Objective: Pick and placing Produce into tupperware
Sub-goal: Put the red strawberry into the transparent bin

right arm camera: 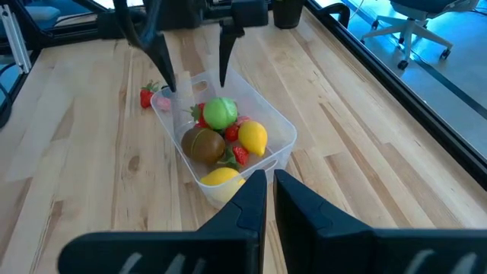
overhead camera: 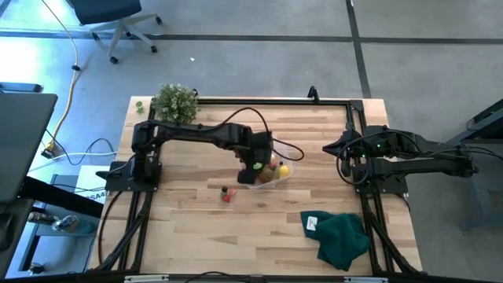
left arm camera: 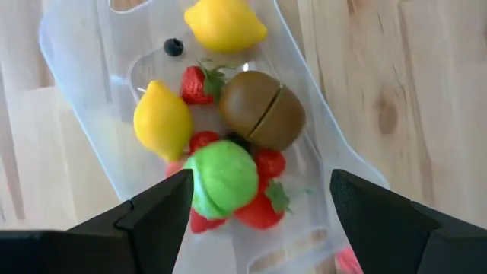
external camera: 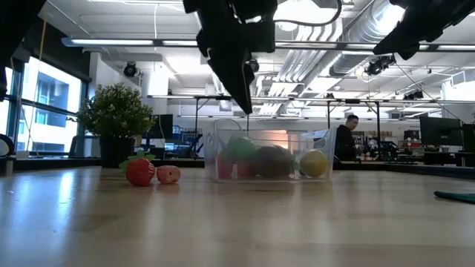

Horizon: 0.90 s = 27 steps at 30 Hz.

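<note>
We see a light wooden counter (overhead camera: 196,228) standing on a grey concrete floor (overhead camera: 259,55) crossed by dark seams. At about eleven o'clock from the counter an office chair (overhead camera: 118,23) sits on its wheeled base, and a yellow cable (overhead camera: 69,86) trails across the floor. Across the counter we look into an open workshop with exposed ceiling ducts (external camera: 326,41), strip lights (external camera: 111,42), a bright window (external camera: 44,104) at nine o'clock, and a person (external camera: 346,138) by distant desks.
</note>
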Available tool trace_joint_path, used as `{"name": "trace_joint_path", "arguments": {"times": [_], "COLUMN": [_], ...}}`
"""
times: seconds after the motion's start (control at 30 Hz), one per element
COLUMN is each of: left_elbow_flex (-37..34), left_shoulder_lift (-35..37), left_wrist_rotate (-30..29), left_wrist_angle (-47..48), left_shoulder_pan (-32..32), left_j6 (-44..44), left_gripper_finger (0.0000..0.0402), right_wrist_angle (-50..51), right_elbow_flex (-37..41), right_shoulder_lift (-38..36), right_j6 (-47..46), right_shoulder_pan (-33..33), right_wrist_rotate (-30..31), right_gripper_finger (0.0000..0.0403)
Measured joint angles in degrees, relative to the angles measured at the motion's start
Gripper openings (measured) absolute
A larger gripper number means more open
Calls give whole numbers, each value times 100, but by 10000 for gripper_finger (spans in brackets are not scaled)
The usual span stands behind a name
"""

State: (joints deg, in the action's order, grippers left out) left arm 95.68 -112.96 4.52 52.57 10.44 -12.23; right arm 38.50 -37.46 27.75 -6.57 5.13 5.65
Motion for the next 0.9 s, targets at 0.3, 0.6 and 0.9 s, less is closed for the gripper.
{"name": "trace_joint_path", "arguments": {"times": [0.3,0.6,0.9], "left_elbow_flex": [378,383,381], "left_shoulder_lift": [7,8,359], "left_wrist_rotate": [-182,-716,-1221], "left_wrist_angle": [1243,1846,2059], "left_shoulder_pan": [-185,-509,-639], "left_j6": [-161,-190,-119], "left_gripper_finger": [301,301,301], "right_wrist_angle": [0,0,1], "right_elbow_flex": [-1,0,-1], "right_shoulder_lift": [-2,-1,0], "right_j6": [2,0,1], "right_shoulder_pan": [-2,-2,0], "right_wrist_rotate": [-2,-1,0], "right_gripper_finger": [19,19,19]}}
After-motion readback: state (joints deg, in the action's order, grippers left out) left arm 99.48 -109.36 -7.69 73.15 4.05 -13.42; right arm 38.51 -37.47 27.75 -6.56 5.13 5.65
